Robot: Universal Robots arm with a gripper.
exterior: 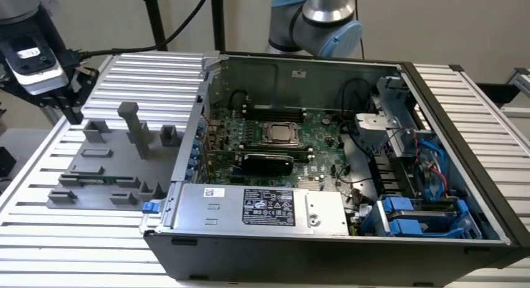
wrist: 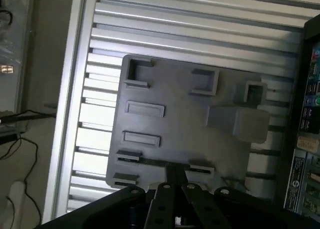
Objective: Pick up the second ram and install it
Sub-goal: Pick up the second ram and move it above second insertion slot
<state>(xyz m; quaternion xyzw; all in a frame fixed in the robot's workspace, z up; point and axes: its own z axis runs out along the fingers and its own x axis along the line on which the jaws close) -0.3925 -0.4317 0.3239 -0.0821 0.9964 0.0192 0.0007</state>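
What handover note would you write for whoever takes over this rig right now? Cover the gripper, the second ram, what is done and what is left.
Gripper: hangs over the grey fixture plate, apart from the ram.
Second ram: lies in its holders on the plate, at the exterior view's left of the open computer case.
Done: nothing yet; the ram is not picked up.
Left: pick-up, then installing it on the motherboard.

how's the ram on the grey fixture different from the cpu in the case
The ram is a slim green strip; the cpu is a square silvery block. The ram sits in the grey fixture outside the case; the cpu sits on the motherboard inside it. Neither is held.
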